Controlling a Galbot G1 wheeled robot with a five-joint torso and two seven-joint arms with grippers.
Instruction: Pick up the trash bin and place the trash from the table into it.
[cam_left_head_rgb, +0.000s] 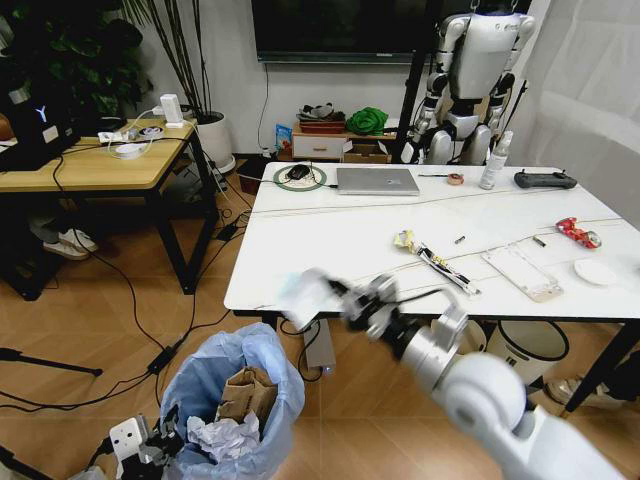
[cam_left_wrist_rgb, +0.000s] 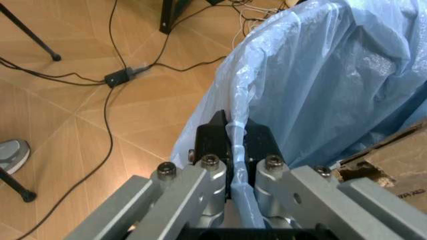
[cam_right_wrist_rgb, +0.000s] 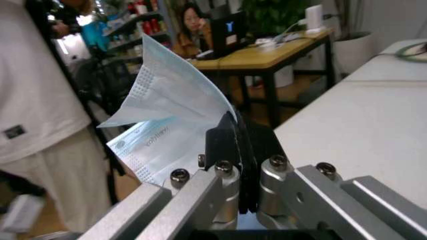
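Floppy face mask (cam_right_wrist_rgb: 170, 115) looks weightless, pinched at one edge by the right gripper (cam_right_wrist_rgb: 239, 150), while the left gripper (cam_left_wrist_rgb: 230, 145) clamps the trash bin (cam_left_head_rgb: 240, 400)'s crinkly liner, bin sitting at 8 o'clock of the table (cam_left_head_rgb: 330, 260).

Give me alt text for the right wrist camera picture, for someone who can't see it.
The right gripper is shut on a light-blue face mask, which fans out past the edge of the white table. Behind stand a wooden desk and a person in a white shirt.

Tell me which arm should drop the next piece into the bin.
Right. The right gripper is shut on a light-blue face mask near the table edge, up and to the right of the trash bin. The left gripper is clamped on the bin's bag rim.
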